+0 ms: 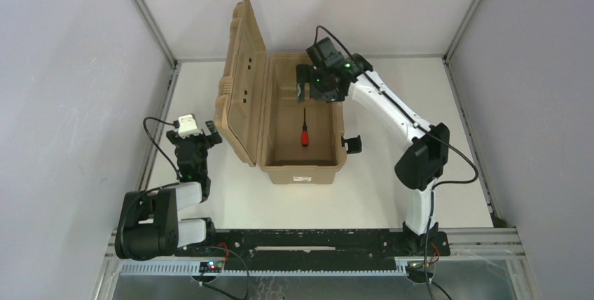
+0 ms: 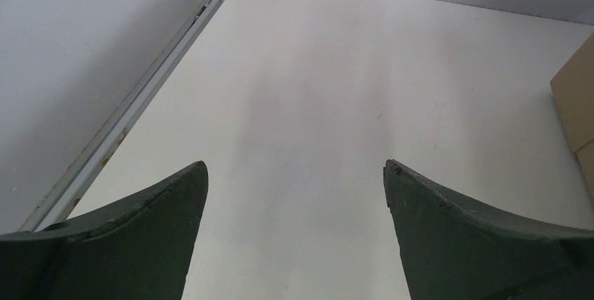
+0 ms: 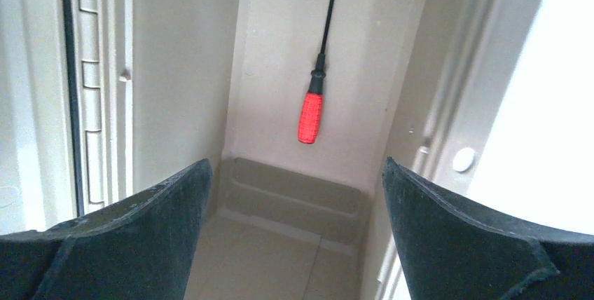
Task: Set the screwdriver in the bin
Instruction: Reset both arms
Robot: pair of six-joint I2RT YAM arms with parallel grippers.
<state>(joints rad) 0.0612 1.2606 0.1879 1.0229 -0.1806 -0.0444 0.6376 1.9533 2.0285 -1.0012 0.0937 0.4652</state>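
White tabletop carries the open bin, and the screwdriver lies flat on its floor, handle toward the near wall. The right claw hangs over the bin's far end, spread and empty, arm stretched forward, wrist bent down. What is left looks like withdrawal: rise straight up, clear of the walls and raised lid. The left claw hovers spread over the tabletop beside that lid.

L wrist view: bin cut off at right edge. Top view: screwdriver tip too small.
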